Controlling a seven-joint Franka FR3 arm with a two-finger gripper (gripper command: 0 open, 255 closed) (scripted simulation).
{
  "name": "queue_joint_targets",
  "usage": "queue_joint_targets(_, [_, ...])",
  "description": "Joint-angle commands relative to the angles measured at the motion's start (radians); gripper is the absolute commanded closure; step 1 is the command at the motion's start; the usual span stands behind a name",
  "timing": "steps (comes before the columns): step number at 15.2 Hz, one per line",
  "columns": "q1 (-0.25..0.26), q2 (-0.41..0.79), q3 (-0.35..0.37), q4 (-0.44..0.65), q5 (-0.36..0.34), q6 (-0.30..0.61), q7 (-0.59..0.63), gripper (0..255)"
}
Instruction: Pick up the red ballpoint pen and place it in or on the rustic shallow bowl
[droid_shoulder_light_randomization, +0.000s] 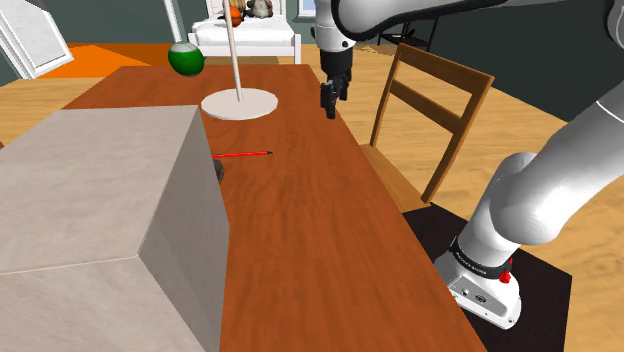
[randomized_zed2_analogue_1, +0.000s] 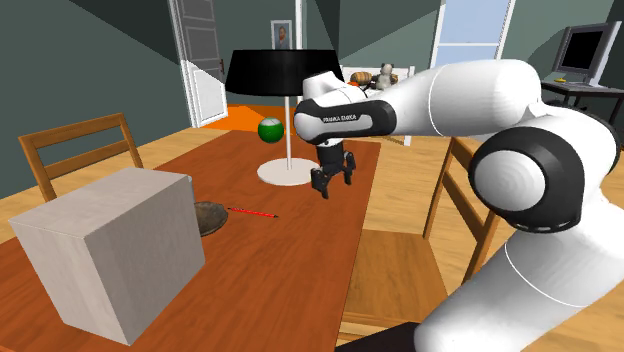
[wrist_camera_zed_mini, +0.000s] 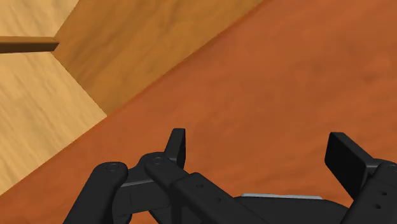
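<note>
A thin red pen (droid_shoulder_light_randomization: 242, 154) lies flat on the reddish wooden table (droid_shoulder_light_randomization: 300, 230), beside the big grey box; it is also the red pen (randomized_zed2_analogue_1: 252, 212) in the second exterior view. A dark shallow bowl (randomized_zed2_analogue_1: 209, 215) sits against the box, its edge peeking out as a bowl (droid_shoulder_light_randomization: 219, 171) in the shoulder view. My black gripper (droid_shoulder_light_randomization: 330, 100) hangs above the table near its chair-side edge, well away from the pen. The gripper (randomized_zed2_analogue_1: 331, 184) is open and holds nothing. In the wrist view the fingers (wrist_camera_zed_mini: 177, 147) stand apart over bare table.
A large grey box (droid_shoulder_light_randomization: 100, 220) fills the near part of the table. A lamp with a round white base (droid_shoulder_light_randomization: 240, 103) and black shade (randomized_zed2_analogue_1: 278, 72) stands further along, with a green ball (droid_shoulder_light_randomization: 186, 59) behind it. A wooden chair (droid_shoulder_light_randomization: 425, 110) stands by the table's edge.
</note>
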Motion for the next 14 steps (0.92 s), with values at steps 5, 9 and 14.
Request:
queue_joint_targets(5, [0.053,0.178,0.063,0.138,-0.050,0.047,-0.062,0])
queue_joint_targets(9, [0.090,0.284,0.104,0.225,-0.092,0.069,-0.099,0])
queue_joint_targets(14, [0.143,0.411,0.152,0.332,-0.155,0.086,-0.143,0])
